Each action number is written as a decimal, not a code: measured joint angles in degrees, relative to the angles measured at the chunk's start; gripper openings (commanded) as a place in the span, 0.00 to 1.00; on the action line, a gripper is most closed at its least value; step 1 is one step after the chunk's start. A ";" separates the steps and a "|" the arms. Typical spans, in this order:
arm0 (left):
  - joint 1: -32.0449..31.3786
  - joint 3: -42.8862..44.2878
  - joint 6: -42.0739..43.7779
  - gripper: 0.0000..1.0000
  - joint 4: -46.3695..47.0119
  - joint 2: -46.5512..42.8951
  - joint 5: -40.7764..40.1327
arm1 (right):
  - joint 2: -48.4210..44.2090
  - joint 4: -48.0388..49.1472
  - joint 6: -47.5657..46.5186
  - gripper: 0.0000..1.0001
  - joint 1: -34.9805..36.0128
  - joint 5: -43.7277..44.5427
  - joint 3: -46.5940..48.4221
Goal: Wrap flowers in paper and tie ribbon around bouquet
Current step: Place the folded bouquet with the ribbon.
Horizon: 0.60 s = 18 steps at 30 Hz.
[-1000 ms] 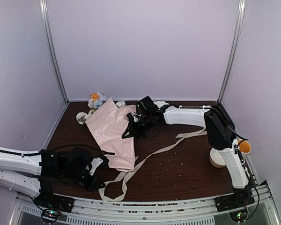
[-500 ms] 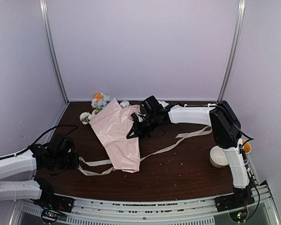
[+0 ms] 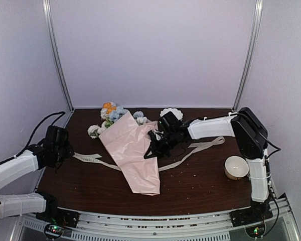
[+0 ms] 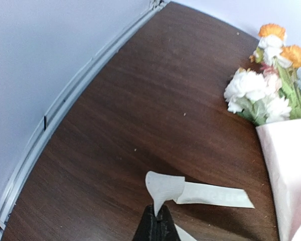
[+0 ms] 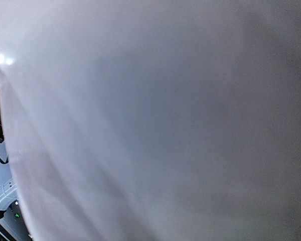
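**Ribbon pinched at left, paper cone across the middle**

The left gripper [image 4: 155, 222], at the left edge of the top view, is clamped on one end of the cream ribbon [image 4: 210, 193], whose tip folds up out of the closed fingertips. From there the ribbon slants down through the air to the table, goes under the pink paper [image 3: 133, 158] and comes out towards the right of the frame. The paper hides its middle stretch. The flowers [image 3: 112, 113] stick out of the cone's wide end at upper centre, and the narrow end points to the bottom of the frame.

The right gripper [image 3: 153, 148] is closed at the cone's right edge. Its own camera is filled with pink paper, so I cannot tell whether it pinches the sheet. The right arm lies across the upper right of the table.

A cream bowl [image 3: 236, 167] stands at right, well apart from the cone. A white scalloped disc [image 3: 171, 113] lies near the back wall.

The table [image 3: 200, 188] is dark brown wood with pale specks. Pale lilac walls [image 3: 150, 50] and two metal posts [image 3: 57, 55] close it in.
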 measured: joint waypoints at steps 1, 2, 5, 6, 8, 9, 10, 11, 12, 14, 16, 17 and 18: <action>0.04 0.59 0.70 0.00 0.11 -1.22 -0.61 | -0.37 0.74 0.04 0.00 0.00 0.00 -1.09; 0.04 0.92 1.25 0.00 0.13 -2.47 -1.11 | -0.57 1.38 0.22 0.00 0.00 0.00 -1.97; 0.04 2.29 4.57 0.00 -0.11 -9.29 -1.44 | -0.68 3.34 0.63 0.00 0.02 0.00 -4.17; 0.02 2.75 5.70 0.00 -0.07 -11.52 -1.27 | -0.68 3.78 0.68 0.00 0.11 0.02 -4.70; 0.02 4.11 8.35 0.00 0.44 -16.41 0.31 | -0.68 4.39 0.85 0.00 0.35 0.00 -5.22; 0.02 4.72 9.70 0.00 0.87 -18.43 2.05 | -0.68 4.72 0.87 0.00 0.42 0.00 -5.35; 0.02 5.35 11.04 0.00 1.68 -20.24 4.33 | -0.66 4.96 0.90 0.00 0.46 0.00 -5.42; -0.15 5.81 11.96 0.00 2.54 -21.33 6.25 | -0.68 5.16 0.92 0.00 0.57 0.02 -5.42; -0.72 6.27 12.90 0.00 3.76 -21.97 8.70 | -0.66 5.33 0.92 0.00 0.68 0.04 -5.42; -3.23 6.86 14.34 0.00 6.51 -21.57 11.74 | -0.66 5.60 0.98 0.00 0.94 0.11 -5.42; -7.89 7.69 15.93 0.00 8.70 -18.84 13.22 | -0.66 5.88 1.05 0.00 1.27 0.17 -5.44; -10.73 8.46 16.83 0.00 9.86 -16.24 13.70 | -0.66 6.01 1.07 0.00 1.42 0.22 -5.44; -12.85 9.20 17.53 0.00 10.93 -13.60 14.16 | -0.66 6.14 1.07 0.00 1.57 0.26 -5.46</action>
